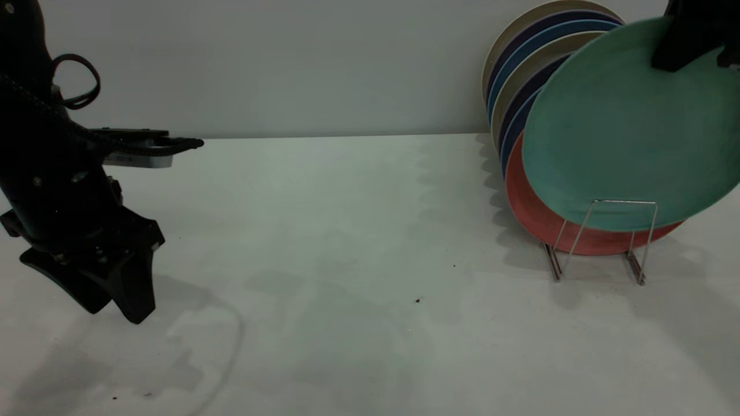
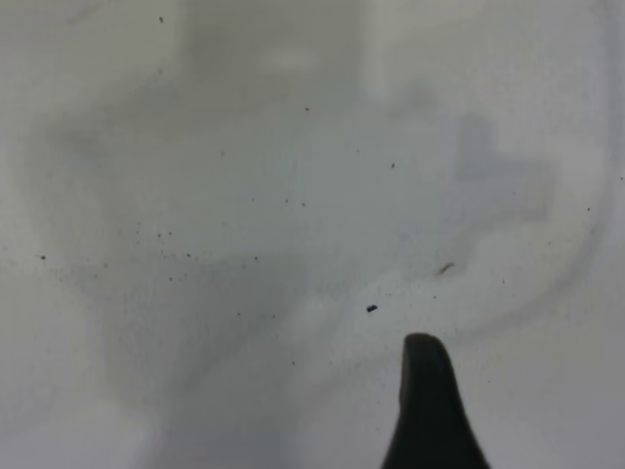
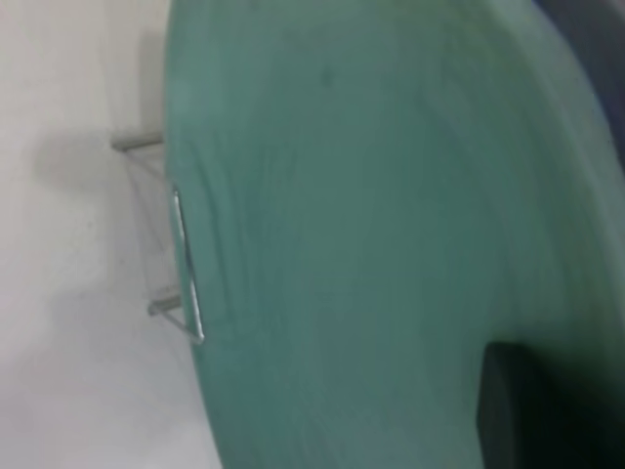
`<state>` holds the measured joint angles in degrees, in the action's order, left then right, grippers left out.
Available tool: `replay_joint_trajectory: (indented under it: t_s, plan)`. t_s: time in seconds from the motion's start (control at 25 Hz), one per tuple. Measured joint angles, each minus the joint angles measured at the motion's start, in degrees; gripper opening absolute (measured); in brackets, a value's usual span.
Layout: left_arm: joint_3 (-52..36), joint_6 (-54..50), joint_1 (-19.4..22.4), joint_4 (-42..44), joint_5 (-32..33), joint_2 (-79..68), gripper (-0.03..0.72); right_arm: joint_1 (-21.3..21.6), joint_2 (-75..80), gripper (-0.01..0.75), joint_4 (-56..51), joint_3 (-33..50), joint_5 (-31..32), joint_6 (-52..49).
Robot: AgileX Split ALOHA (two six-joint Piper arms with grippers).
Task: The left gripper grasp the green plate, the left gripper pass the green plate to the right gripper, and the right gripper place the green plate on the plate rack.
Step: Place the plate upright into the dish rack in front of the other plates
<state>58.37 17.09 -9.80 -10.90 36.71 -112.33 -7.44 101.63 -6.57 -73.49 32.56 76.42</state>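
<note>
— So, where is the green plate (image 1: 630,127) right now?

— Up at the right side of the table (image 1: 347,260), held by its upper rim. The right gripper (image 1: 691,43) comes in from the top corner, and its dark jaws are clamped over the plate's edge. In the right wrist view one black finger (image 3: 532,410) lies flat against the teal face.

— Is it in the plate rack (image 1: 601,240) yet?

— Its lower edge sits behind the front wire loop of the rack, tilted, leaning back toward the other plates. Whether the rim actually rests on the wire base I cannot tell.

— What else does the rack hold?

— A row of plates standing on edge. Directly behind the green one is a salmon-pink plate (image 1: 540,216), then several more behind it: dark blue, lighter blue and beige rims (image 1: 529,63), fanned out toward the wall (image 1: 289,63).

— And the left gripper (image 1: 118,289)?

— Well apart from all that, at the far left of the table, pointing down just above the surface. Its two wedge jaws look spread a little, with nothing between them. The left wrist view shows only one fingertip (image 2: 430,410) over bare, speckled tabletop. A looped black cable (image 1: 78,81) hangs off the arm above it.
</note>
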Motion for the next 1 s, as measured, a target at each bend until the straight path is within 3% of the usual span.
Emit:
replay_joint_trajectory:
  t_s: [0.16, 0.4, 0.72, 0.84, 1.0]
  plan:
    - [0.0, -0.1, 0.0, 0.0, 0.0, 0.0, 0.518, 0.0, 0.8, 0.142, -0.2, 0.0, 0.1, 0.0]
    - [0.0, -0.1, 0.0, 0.0, 0.0, 0.0, 0.518, 0.0, 1.1, 0.285, -1.6, 0.0, 1.0, 0.0]
    - [0.0, -1.0, 0.0, 0.0, 0.0, 0.0, 0.518, 0.0, 1.3, 0.317, -7.3, -0.1, 5.7, -2.0]
    - [0.1, -2.7, 0.0, 0.2, 0.0, 0.0, 0.518, 0.0, 1.3, 0.317, -7.7, -0.1, 6.9, -9.6]
    - [1.5, -5.7, 0.0, 3.0, 0.9, 0.0, 0.518, 0.0, 0.8, 0.318, -7.7, -0.1, 7.7, -30.1]
